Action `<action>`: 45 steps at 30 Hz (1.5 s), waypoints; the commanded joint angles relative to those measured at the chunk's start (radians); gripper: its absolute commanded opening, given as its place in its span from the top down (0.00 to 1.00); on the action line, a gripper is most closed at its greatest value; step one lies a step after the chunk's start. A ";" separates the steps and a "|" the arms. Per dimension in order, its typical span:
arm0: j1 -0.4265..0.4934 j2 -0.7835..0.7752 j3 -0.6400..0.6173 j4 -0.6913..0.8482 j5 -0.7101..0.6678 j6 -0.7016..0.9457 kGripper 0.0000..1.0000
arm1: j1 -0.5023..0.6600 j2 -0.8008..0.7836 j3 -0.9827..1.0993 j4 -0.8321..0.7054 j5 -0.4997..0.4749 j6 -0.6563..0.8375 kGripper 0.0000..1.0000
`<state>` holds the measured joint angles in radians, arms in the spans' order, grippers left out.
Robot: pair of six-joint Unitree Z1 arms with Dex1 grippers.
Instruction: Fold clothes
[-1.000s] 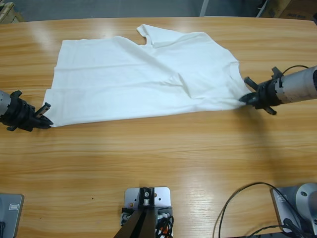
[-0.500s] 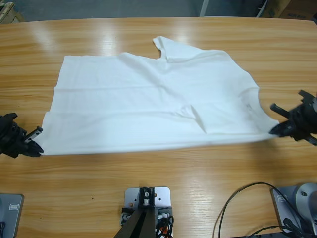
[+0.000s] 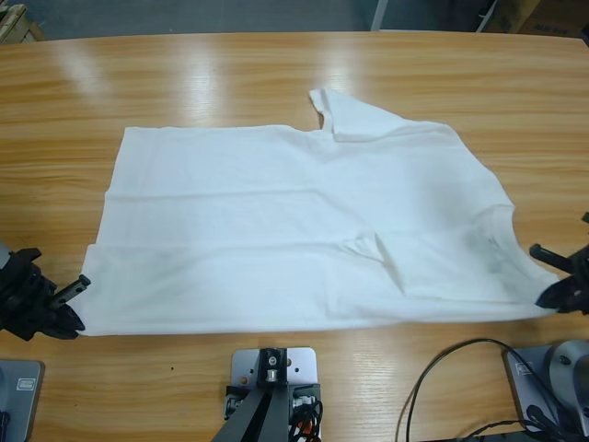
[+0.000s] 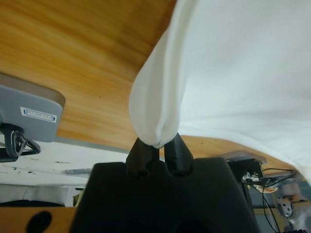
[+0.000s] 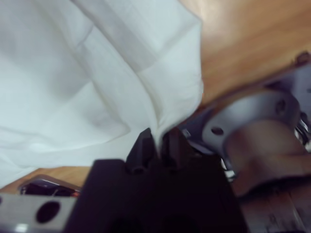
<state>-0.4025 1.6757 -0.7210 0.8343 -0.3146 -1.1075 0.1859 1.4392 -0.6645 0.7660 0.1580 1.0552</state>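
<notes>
Wooden counter (image 3: 276, 368) now shows far more bare wood beyond the T-shirt (image 3: 294, 230) than a second ago — the whole garment has slid toward the near edge, its long side close above the rig's post and only one short sleeve (image 3: 354, 115) poking out on the far side. The left gripper (image 3: 64, 308) has its jaws closed on the near corner at one end, the right gripper (image 3: 563, 285) pinches the opposite near corner, and both have drawn back with the cloth taut between them. I judge the shirt is flattened and positioned — ready for the far side to be folded toward the near edge.
</notes>
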 commanded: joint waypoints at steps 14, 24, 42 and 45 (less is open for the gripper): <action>-0.012 -0.422 -0.136 0.257 0.032 -0.138 0.28 | 0.041 -0.159 -0.371 0.045 -0.116 -0.478 0.00; -0.012 -0.355 -0.121 0.006 0.131 0.047 0.05 | 0.213 0.307 -0.715 -0.024 -0.274 -1.031 0.01; -0.012 -0.132 -0.115 -0.223 0.358 0.657 0.04 | 0.197 0.694 -0.954 -0.130 -0.093 -1.591 0.31; -0.012 -0.100 -0.114 -0.231 0.358 0.658 0.04 | 0.187 0.727 -0.982 -0.116 -0.055 -1.594 0.31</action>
<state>-0.4054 1.4861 -0.8580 0.6319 0.0304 -0.4663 0.4126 2.0268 -1.5726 0.6005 0.0248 -0.5208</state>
